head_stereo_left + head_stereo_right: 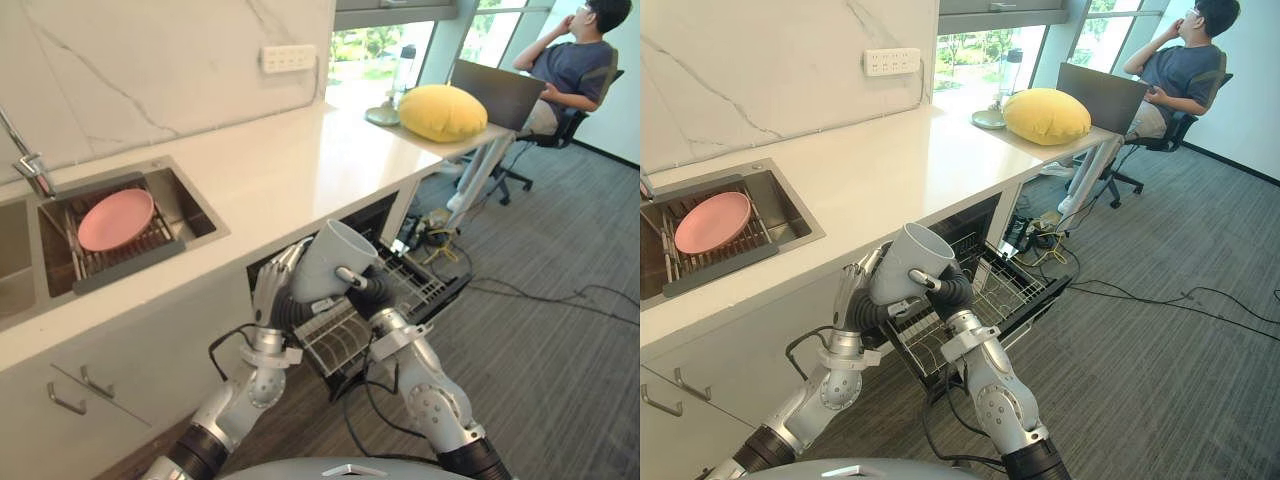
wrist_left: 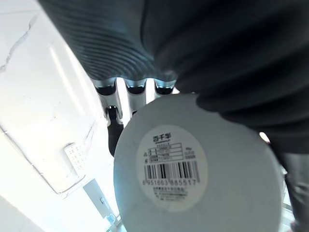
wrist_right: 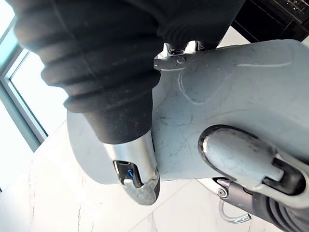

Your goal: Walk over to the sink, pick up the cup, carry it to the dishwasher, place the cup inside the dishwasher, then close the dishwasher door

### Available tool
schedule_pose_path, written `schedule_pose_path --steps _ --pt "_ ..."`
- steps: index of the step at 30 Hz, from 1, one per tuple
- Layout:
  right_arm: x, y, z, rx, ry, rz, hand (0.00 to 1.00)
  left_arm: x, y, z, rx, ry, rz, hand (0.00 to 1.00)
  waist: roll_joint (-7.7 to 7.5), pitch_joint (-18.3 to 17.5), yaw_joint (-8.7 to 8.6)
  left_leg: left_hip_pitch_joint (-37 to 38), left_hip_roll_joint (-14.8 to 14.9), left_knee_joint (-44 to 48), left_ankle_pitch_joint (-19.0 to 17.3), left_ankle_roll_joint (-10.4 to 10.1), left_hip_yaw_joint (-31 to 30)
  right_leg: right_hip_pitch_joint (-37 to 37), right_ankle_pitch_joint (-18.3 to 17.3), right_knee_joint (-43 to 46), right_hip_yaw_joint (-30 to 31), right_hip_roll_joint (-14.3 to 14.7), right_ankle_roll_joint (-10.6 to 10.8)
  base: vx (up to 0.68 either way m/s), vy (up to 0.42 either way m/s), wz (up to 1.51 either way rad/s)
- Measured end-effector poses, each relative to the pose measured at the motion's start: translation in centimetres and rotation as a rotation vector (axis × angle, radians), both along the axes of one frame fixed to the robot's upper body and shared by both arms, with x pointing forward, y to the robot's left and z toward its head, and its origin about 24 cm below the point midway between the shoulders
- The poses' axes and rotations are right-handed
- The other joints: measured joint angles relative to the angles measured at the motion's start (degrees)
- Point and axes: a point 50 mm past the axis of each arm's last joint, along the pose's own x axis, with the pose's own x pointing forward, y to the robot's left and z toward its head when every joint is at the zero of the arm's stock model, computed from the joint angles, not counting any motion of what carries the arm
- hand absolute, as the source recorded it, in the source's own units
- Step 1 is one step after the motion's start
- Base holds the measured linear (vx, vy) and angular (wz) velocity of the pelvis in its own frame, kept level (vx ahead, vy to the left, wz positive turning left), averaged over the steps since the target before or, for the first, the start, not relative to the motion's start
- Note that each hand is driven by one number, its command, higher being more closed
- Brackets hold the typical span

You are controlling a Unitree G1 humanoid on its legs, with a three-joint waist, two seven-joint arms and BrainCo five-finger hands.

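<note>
Plate (image 1: pixel 115 218) in sink (image 1: pixel 193 207), cup (image 1: pixel 328 262) over dishwasher rack (image 1: pixel 422 285), right of sink

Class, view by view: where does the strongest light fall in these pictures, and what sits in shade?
Left eye view: daylight from the window glosses the white countertop; the dishwasher cavity beneath is dark. Left wrist view: the wall behind glares white, while the labelled base of the cup is shaded. Right wrist view: the cup's side is evenly lit.
</note>
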Motion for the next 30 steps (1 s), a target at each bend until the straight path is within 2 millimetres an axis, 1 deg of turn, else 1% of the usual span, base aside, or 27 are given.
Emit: schedule_pose_path --steps 3,5,11,16,20,24,26,27,28,30 --pt "0.1 -0.1 0.4 0.033 -0.019 -0.038 1.00 -0.3 -0.3 -0.5 -0.004 0.027 -0.016 0.00 0.03 0.0 0.02 0.1 0.0 -0.2 0.1 0.0 0.0 0.0 0.0 0.0 0.0 0.0 0.0 0.00 0.000 0.00" --pt "0.3 -0.5 0.5 0.040 -0.018 -0.075 1.00 -0.7 -0.4 -0.9 -0.008 0.052 -0.022 0.00 -0.02 -0.1 0.02 0.4 -0.2 -0.9 0.4 0.0 0.0 0.0 0.0 0.0 0.0 0.0 0.0 0.00 0.000 0.00" --pt "0.4 -0.7 0.6 0.061 -0.020 -0.104 1.00 -1.1 -0.2 -1.5 -0.033 0.097 -0.001 0.00 0.00 -0.2 0.01 0.6 -0.4 -1.8 0.9 -0.1 0.1 -0.2 0.0 -0.1 0.0 0.0 0.0 0.00 0.000 0.00" --pt "0.5 -0.8 0.6 0.058 -0.011 -0.124 1.00 -0.7 0.4 -1.4 -0.057 0.103 0.043 0.00 0.00 -0.2 0.04 0.6 -0.4 -1.9 0.9 -0.1 0.0 -0.2 0.0 0.0 0.0 0.0 0.1 0.00 0.000 0.00" --pt "0.6 -1.3 0.7 0.067 -0.009 -0.183 1.00 -0.3 1.2 -1.4 -0.104 0.121 0.106 0.00 0.00 -0.2 0.02 0.6 -0.5 -2.0 0.9 0.0 0.0 -0.2 0.0 0.0 0.0 0.0 0.0 0.00 0.000 0.00" --pt "0.9 -3.2 0.9 0.029 -0.019 -0.314 1.00 0.2 2.3 -1.4 -0.212 0.162 0.192 0.00 0.00 -0.2 0.06 0.6 -0.5 -2.1 1.0 0.0 -0.2 -0.1 0.0 0.0 -0.2 -0.1 0.0 0.00 -0.002 0.01" --pt "1.0 -4.9 0.8 0.004 -0.017 -0.399 1.00 0.0 3.5 -2.0 -0.242 0.203 0.238 0.00 -0.01 -0.2 0.05 0.7 -0.6 -2.7 1.5 0.0 -0.5 -0.1 0.0 0.0 -0.5 -0.1 0.1 -0.02 -0.010 0.06" --pt "1.0 -5.3 0.6 0.001 -0.009 -0.420 1.00 -0.1 3.8 -2.2 -0.245 0.217 0.243 0.00 -0.03 -0.1 0.05 0.9 -0.7 -3.1 1.7 0.0 -0.6 0.0 0.0 0.0 -0.7 -0.1 0.1 -0.02 -0.013 0.11" --pt "1.1 -6.2 0.0 -0.013 0.015 -0.462 1.00 -0.4 4.0 -2.6 -0.242 0.246 0.242 0.00 -0.08 -0.1 0.12 1.4 -0.9 -3.9 2.2 0.0 -0.8 0.3 0.0 -0.1 -1.2 -0.2 0.1 -0.01 -0.009 0.10" --pt "1.2 -7.2 -1.0 -0.102 0.053 -0.535 1.00 -0.7 4.4 -3.5 -0.248 0.306 0.237 0.00 -0.11 -0.1 0.52 1.6 -0.9 -3.9 2.2 0.0 -1.2 0.7 0.0 -0.1 -1.5 -0.2 0.1 -0.02 -0.012 0.09"
